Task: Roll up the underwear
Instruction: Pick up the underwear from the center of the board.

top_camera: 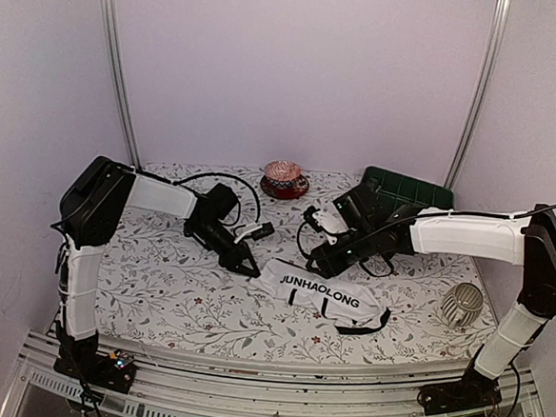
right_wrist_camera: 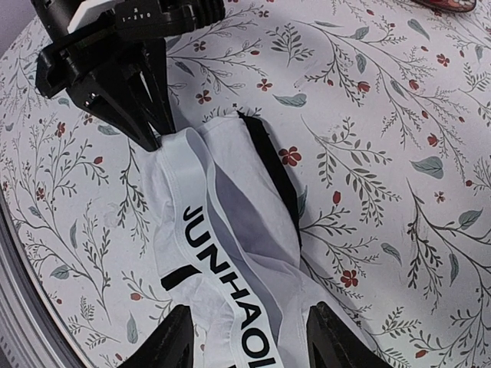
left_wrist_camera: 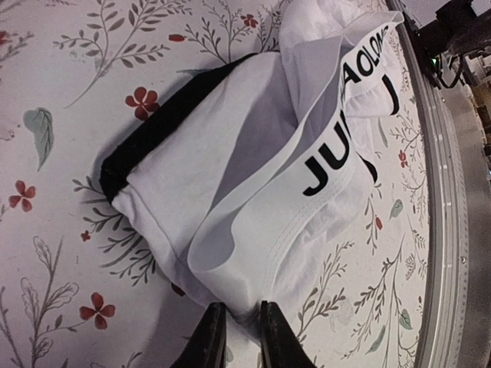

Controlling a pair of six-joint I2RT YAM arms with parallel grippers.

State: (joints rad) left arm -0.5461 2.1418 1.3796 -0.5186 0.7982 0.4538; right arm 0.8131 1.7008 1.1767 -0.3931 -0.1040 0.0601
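Although the white briefs (top_camera: 321, 296) lie folded into a long loose band just 5 o'clock of the table (top_camera: 157, 296) centre, no turn of a roll shows, so I judge the rolling barely begun. The left gripper (left_wrist_camera: 239, 337) is nipped nearly closed on the band's 10 o'clock end, while the right gripper (right_wrist_camera: 249, 345) hangs over it, fingers spread wide, holding nothing. The black pair is out of view.
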